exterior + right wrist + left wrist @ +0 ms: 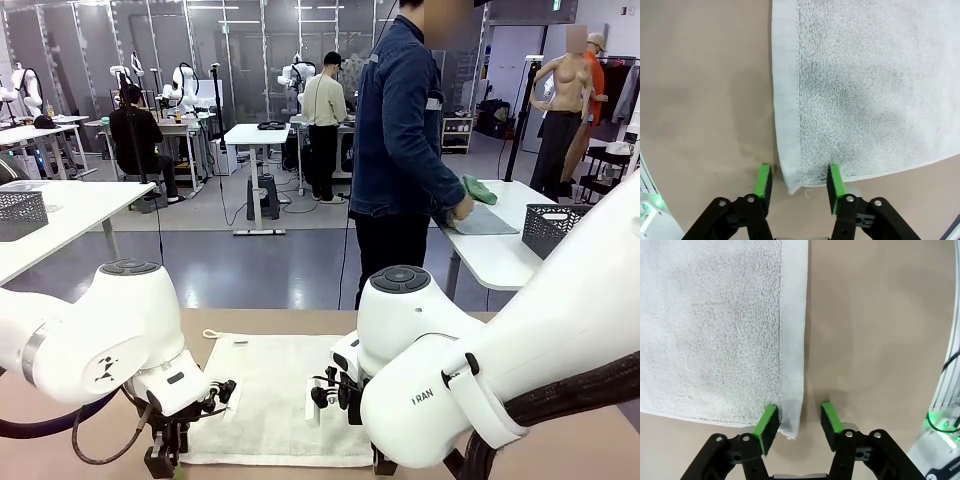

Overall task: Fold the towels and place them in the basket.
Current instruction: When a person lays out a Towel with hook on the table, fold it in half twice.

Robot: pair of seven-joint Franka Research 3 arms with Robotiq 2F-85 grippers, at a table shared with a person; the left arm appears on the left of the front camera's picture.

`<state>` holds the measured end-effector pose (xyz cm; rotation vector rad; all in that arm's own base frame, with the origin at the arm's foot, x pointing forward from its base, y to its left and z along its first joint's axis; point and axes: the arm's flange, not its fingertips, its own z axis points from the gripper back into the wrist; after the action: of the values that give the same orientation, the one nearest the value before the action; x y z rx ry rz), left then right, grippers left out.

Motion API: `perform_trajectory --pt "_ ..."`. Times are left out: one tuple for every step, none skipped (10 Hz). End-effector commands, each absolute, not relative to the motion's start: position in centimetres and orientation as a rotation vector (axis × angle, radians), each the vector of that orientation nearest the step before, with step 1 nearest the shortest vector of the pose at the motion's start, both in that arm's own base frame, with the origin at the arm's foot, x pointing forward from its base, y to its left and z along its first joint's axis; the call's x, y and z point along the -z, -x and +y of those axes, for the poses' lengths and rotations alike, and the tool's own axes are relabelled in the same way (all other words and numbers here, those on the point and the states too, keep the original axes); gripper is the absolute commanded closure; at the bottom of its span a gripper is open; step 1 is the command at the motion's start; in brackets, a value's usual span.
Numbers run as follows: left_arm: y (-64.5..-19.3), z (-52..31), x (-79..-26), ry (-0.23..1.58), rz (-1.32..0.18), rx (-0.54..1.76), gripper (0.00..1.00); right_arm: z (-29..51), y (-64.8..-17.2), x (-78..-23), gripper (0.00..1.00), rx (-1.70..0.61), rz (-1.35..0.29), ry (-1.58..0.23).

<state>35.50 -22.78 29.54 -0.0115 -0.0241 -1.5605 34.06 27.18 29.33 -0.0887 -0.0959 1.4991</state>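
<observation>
A pale off-white towel (275,395) lies flat on the tan table, its loop at the far left corner. My left gripper (799,420) straddles the towel's (715,330) near corner. One green pad touches the hem and the other stands clear on bare table, so the jaws are still apart. In the front view the left gripper (165,458) sits low at the towel's near left corner. My right gripper (797,182) straddles the other near corner of the towel (865,90), with a pad on each side and a gap between. A green towel (480,188) lies on a far white table.
A person in a dark jacket stands beyond the table with a hand on a grey-blue cloth (485,220). A dark mesh basket (553,226) stands on that white table (500,255) at the right. Another mesh basket (20,212) sits on a table at far left.
</observation>
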Motion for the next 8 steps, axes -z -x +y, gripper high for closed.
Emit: perform_trajectory --pt "-34.3 -22.1 -28.9 0.034 -0.026 1.566 0.95 27.2 -34.5 -29.4 1.00 -1.506 -0.114 0.098" --pt "-34.2 -22.2 -29.0 0.035 -0.024 1.566 1.00 27.2 -34.6 -29.6 1.00 -1.503 -0.116 0.097" --pt "-34.2 -22.2 -29.0 0.036 -0.021 1.565 1.00 27.2 -34.7 -29.6 1.00 -1.501 -0.113 0.096" --pt "-34.2 -22.2 -29.1 0.037 -0.020 1.563 1.00 27.2 -34.7 -29.8 1.00 -1.503 -0.110 0.098" --pt "-34.3 -22.1 -29.2 0.037 -0.022 1.560 1.00 27.3 -34.8 -29.9 1.00 -1.505 -0.107 0.100" --pt "-34.4 -22.0 -29.3 0.039 -0.024 1.556 1.00 27.3 -34.8 -30.0 1.00 -1.506 -0.102 0.101" --pt "-34.4 -22.0 -29.6 0.041 -0.029 1.552 1.00 27.3 -34.9 -30.4 1.00 -1.506 -0.100 0.104" --pt "-34.3 -22.0 -30.1 0.046 -0.039 1.549 1.00 27.3 -34.8 -31.2 1.00 -1.502 -0.110 0.095"
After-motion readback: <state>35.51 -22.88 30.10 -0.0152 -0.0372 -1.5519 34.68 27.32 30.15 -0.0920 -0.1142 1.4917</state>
